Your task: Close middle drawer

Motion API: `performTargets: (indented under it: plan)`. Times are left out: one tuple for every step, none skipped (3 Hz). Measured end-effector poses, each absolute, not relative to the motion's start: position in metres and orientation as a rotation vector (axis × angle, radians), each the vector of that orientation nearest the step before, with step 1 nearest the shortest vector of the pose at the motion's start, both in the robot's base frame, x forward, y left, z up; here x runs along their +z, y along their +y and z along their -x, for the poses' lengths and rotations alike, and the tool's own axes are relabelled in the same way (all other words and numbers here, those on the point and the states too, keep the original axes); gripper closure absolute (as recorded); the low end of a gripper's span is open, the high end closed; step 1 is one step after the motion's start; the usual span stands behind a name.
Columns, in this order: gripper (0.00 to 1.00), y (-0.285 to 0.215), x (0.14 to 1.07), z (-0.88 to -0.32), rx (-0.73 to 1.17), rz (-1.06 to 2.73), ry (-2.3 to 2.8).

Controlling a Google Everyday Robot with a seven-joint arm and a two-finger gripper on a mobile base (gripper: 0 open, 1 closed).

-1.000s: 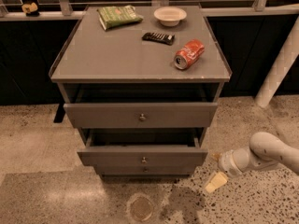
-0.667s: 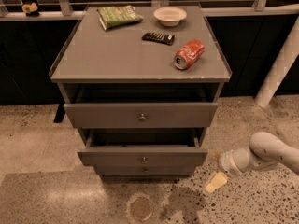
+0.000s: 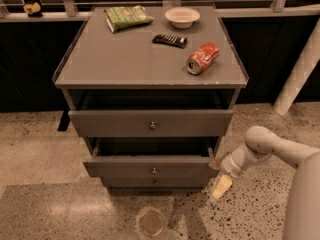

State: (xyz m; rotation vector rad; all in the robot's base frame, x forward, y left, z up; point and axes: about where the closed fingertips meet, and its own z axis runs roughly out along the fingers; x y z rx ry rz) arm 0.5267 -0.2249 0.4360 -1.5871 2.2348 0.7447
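Observation:
The grey cabinet (image 3: 150,54) has three stacked drawers. The top drawer (image 3: 100,123) is pulled out a little. The middle drawer (image 3: 120,168), with a small round knob (image 3: 154,171), is pulled out further and its dark box is open above the front. Only a thin strip of the lowest drawer (image 3: 155,181) shows below it. My gripper (image 3: 219,175) is low on the right, just beside the right end of the middle drawer's front. Its fingers stand apart: one fingertip (image 3: 216,163) is near the drawer's corner and the other points down at the floor. It holds nothing.
On the cabinet top lie a red soda can (image 3: 202,58) on its side, a dark snack bar (image 3: 170,40), a white bowl (image 3: 182,17) and a green chip bag (image 3: 127,18). A white pillar (image 3: 300,69) stands to the right. A round floor plate (image 3: 151,223) lies in front.
My arm and gripper have moved left and slightly up, closer to the right end of the middle drawer's front. The drawers have not moved.

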Motion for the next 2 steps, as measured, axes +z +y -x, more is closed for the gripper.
performTargets:
  plan:
    - [0.0, -0.2247, 0.4127, -0.5658, 0.798, 1.545, 2.246]
    - [0.0, -0.2245, 0.4104, -0.5696, 0.803, 1.532, 2.247]
